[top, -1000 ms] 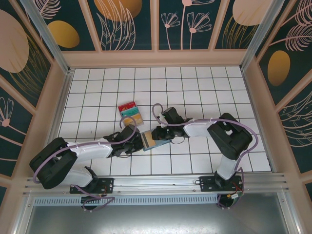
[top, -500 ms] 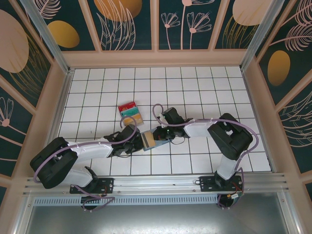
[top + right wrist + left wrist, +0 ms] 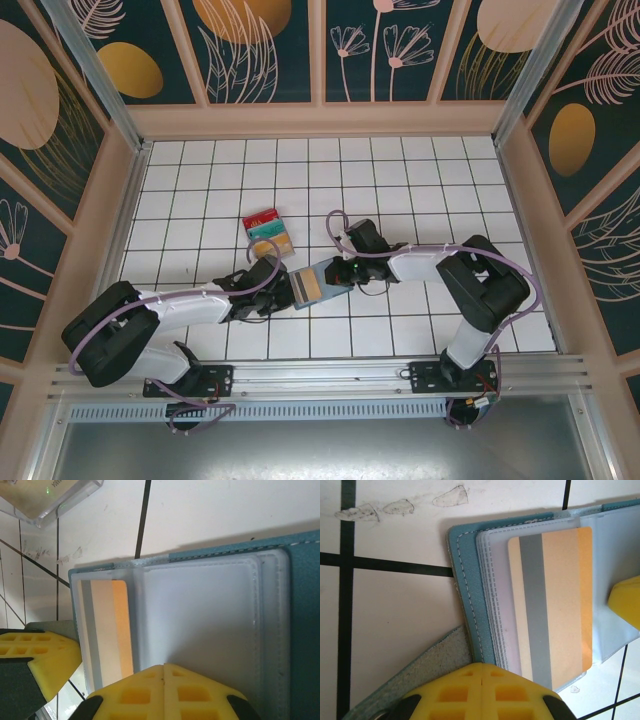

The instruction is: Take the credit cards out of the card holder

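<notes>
Left hand [image 3: 284, 290]: fingers pressed together, pinching the left edge of the wallet [image 3: 467, 595], toward the front of the bench [image 3: 400, 180].
Loose cards [image 3: 268, 232]: red, teal and tan, overlapping in a clear plastic tray on the tiles just behind the left hand, apart from the wallet.
Wallet: lying open between the two hands, clear sleeves facing up.
Tan card [image 3: 552, 600]: grey-striped, tucked in a clear sleeve on the wallet's left half.
Right hand [image 3: 164, 672]: fingers pressed together, empty, just over the wallet's right-side clear sleeve.
</notes>
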`<state>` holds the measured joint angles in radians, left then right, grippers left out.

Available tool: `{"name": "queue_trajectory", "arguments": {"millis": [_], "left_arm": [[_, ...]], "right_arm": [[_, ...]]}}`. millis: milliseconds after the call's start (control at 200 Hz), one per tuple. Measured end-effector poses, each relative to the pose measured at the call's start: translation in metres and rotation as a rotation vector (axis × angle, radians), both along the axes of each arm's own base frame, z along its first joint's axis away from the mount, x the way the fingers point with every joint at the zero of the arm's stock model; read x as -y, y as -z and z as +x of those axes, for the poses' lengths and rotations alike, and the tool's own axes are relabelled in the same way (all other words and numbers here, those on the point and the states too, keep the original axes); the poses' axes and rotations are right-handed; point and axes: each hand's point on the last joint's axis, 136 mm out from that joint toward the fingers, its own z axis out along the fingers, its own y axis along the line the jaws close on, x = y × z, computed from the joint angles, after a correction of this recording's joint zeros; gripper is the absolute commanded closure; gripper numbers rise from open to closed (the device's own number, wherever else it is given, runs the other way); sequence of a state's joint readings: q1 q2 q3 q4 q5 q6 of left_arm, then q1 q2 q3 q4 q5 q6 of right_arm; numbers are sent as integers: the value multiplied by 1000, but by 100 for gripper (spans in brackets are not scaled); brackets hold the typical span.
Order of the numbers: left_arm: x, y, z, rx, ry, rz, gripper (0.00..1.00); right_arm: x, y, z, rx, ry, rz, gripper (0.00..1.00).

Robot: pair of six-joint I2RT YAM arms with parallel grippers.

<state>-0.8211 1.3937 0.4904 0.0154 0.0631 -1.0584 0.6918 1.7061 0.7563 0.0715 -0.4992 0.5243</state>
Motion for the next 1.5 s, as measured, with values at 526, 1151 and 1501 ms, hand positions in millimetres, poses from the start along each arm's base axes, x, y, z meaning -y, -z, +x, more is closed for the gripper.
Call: {"name": "queue_trajectory", "arguments": {"millis": [526,1151,1501], "left_arm": [[2,0,0,-3,8,-2,100],[4,0,1,-3,15,-1,100],[4,0,1,-3,15,0,100]], "right_arm": [[-20,-2,-6,22,-67,11,74],[-23,0,-8,12,-78,16,100],[0,-8,8,42,-4,6,100]]}}
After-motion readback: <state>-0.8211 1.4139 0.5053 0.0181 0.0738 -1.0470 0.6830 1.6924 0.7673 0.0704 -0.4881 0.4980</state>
